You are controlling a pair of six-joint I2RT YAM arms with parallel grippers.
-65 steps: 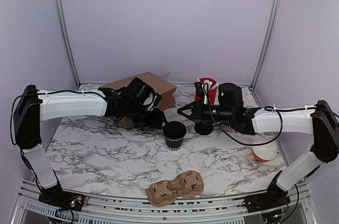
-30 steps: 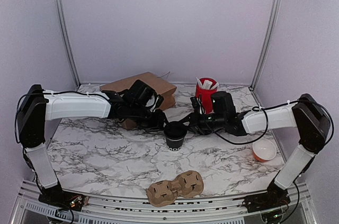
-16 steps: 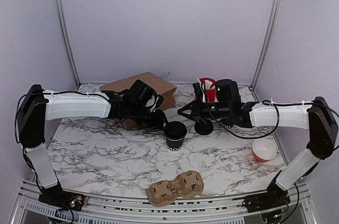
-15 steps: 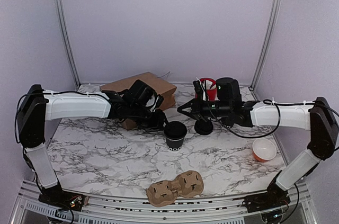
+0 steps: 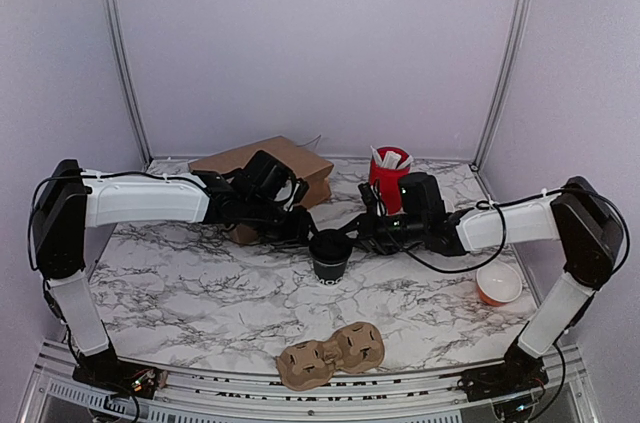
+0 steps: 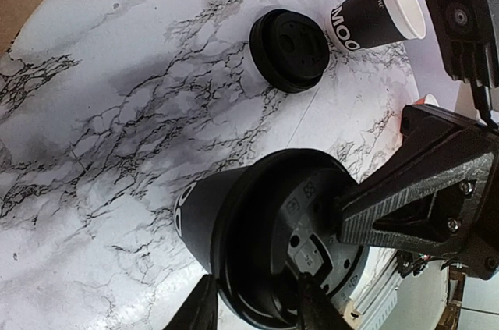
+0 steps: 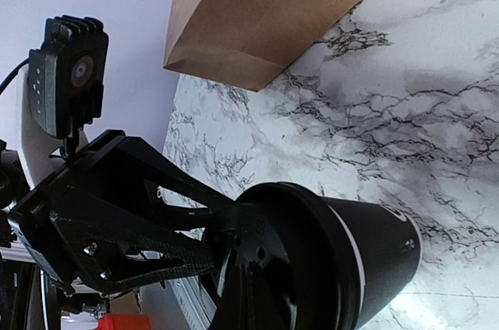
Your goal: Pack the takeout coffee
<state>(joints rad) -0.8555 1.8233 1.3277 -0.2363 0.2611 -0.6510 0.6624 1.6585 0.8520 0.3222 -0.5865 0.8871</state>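
Note:
The takeout coffee (image 5: 331, 258) is a black paper cup with white lettering, standing mid-table with its black lid (image 6: 312, 236) on. My left gripper (image 5: 305, 231) reaches in from the left, its fingers at the lid's edge, one of them on top of the lid. My right gripper (image 5: 352, 235) comes from the right, shut, with its tips resting on top of the lid (image 7: 257, 306). In the right wrist view, the cup (image 7: 351, 260) fills the lower frame, and the left gripper's fingers (image 7: 179, 225) meet its rim.
A brown paper bag (image 5: 270, 168) lies at the back left, with a red tub (image 5: 388, 175) of sachets behind the right arm. A cardboard cup carrier (image 5: 332, 353) sits at the front edge and an orange bowl (image 5: 498, 285) at right. Beyond the cup are a spare lid (image 6: 290, 51) and an upright twin cup (image 6: 378, 14).
Half a second ago my right gripper was lifted off, up and to the right of the cup. It has now come back onto the lid. The left arm and cup have not moved.

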